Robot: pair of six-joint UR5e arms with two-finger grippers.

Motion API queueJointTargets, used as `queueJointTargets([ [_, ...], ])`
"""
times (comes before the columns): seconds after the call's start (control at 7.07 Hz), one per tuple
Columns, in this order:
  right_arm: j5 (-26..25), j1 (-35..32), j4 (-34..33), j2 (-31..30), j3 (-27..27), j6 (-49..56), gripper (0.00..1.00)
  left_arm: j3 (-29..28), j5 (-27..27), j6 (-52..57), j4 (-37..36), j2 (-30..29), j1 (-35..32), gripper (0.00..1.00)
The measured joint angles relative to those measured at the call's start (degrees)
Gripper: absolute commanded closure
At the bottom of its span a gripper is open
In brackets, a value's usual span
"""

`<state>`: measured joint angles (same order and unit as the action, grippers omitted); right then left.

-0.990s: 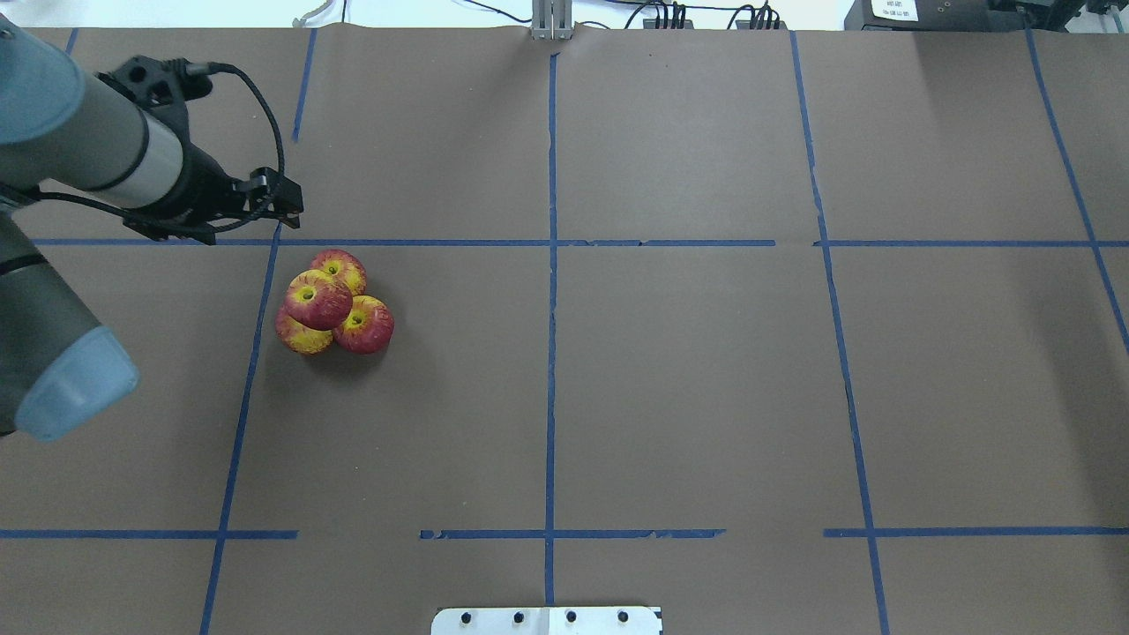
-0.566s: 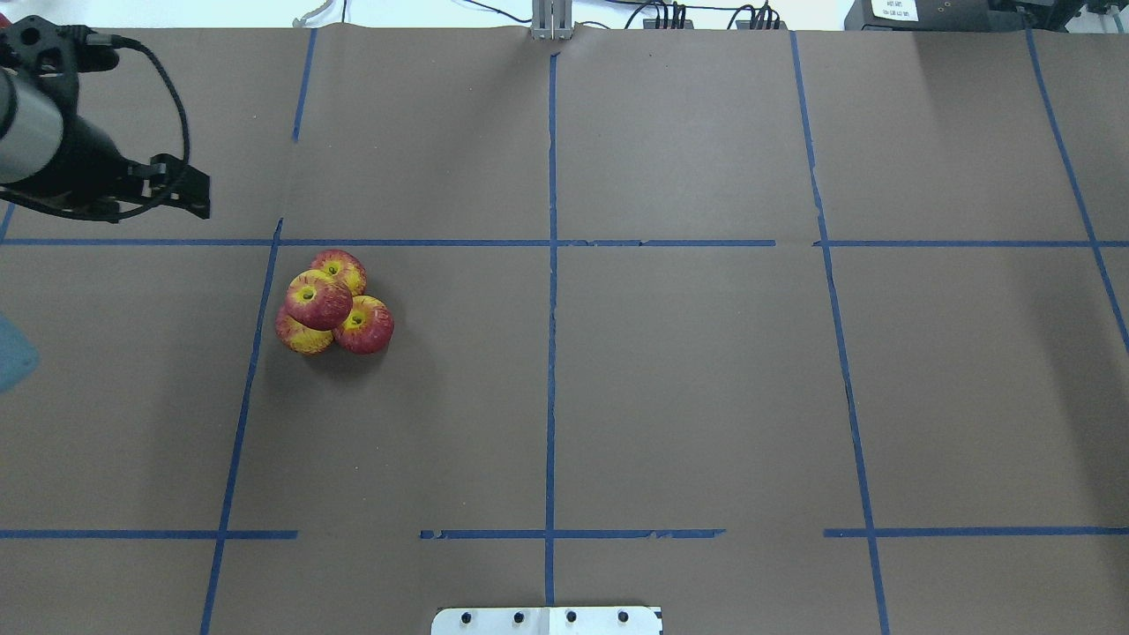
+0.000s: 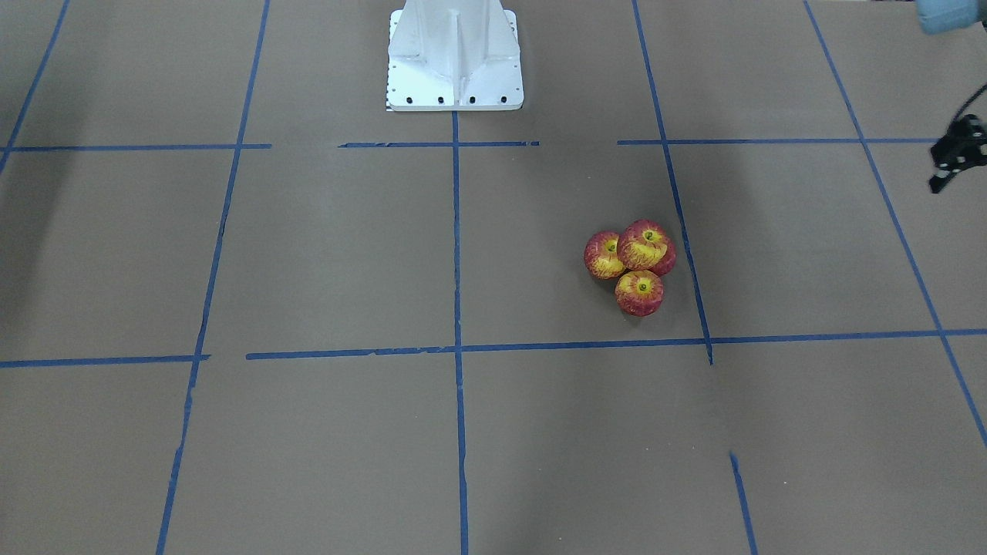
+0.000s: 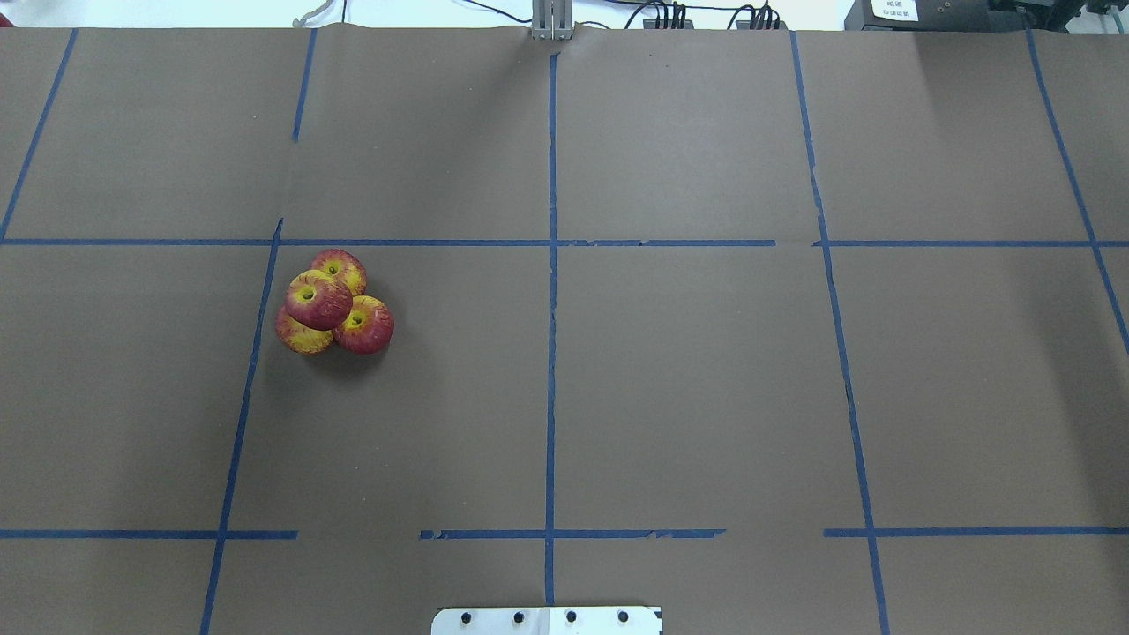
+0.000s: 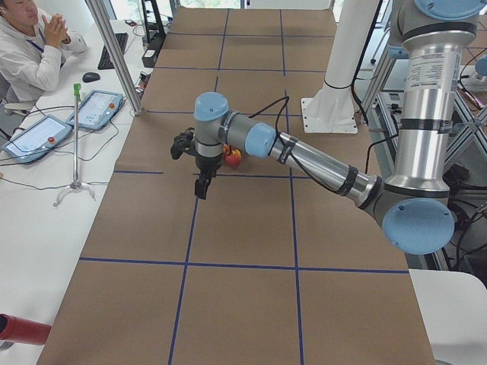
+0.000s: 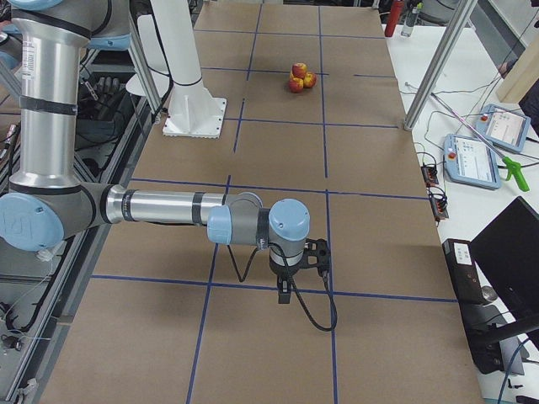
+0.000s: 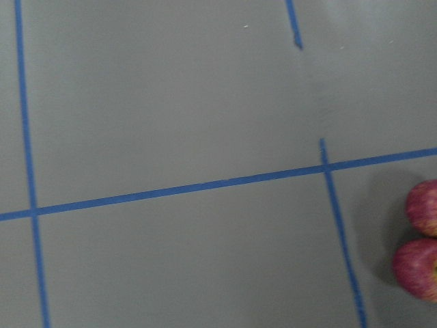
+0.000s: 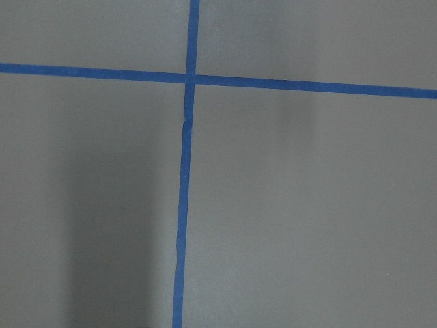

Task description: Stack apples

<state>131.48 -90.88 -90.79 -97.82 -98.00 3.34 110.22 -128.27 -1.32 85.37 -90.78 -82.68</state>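
Four red and yellow apples (image 4: 331, 313) sit as one pile on the brown table, left of middle. Three touch each other on the table and one apple (image 4: 318, 300) rests on top of them. The pile also shows in the front view (image 3: 636, 266), where the fourth apple is partly hidden, and at the right edge of the left wrist view (image 7: 420, 239). My left gripper (image 5: 202, 185) hangs over the table beyond the pile, empty; only part of it shows at the front view's edge (image 3: 954, 158), and I cannot tell if it is open. My right gripper (image 6: 285, 292) hangs far from the apples; it is empty, but I cannot tell if it is open.
The white robot base (image 3: 453, 62) stands at the table's near edge. Blue tape lines (image 4: 551, 265) divide the brown table cover. An operator (image 5: 30, 53) sits at a side desk with tablets (image 5: 95, 110) past the table's end.
My left arm has drawn back to the left and out of the overhead view. The apple pile has not moved.
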Motion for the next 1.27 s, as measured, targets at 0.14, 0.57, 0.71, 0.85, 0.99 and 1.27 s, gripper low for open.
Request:
queueJointTargets([
  [0.14, 0.0, 0.0, 0.0, 0.0, 0.0, 0.0, 0.0, -4.7, -0.2, 9.2, -0.5, 0.7, -6.1, 0.0],
  [0.57, 0.0, 0.0, 0.0, 0.0, 0.0, 0.1, 0.0, -10.6, -0.4, 20.1, -5.9, 1.5, -15.1, 0.0],
  [0.71, 0.0, 0.0, 0.0, 0.0, 0.0, 0.1, 0.0, -11.0, -0.6, 19.9, -6.7, 1.9, -15.3, 0.0],
  [0.85, 0.0, 0.0, 0.0, 0.0, 0.0, 0.1, 0.0, -11.1, -0.7, 19.8, -6.6, 2.3, -15.3, 0.0],
  [0.99, 0.0, 0.0, 0.0, 0.0, 0.0, 0.1, 0.0, -11.1, -0.8, 19.8, -5.9, 2.5, -15.3, 0.0],
  [1.27, 0.0, 0.0, 0.0, 0.0, 0.0, 0.1, 0.0, -11.0, -0.9, 19.8, -4.3, 2.7, -15.2, 0.0],
])
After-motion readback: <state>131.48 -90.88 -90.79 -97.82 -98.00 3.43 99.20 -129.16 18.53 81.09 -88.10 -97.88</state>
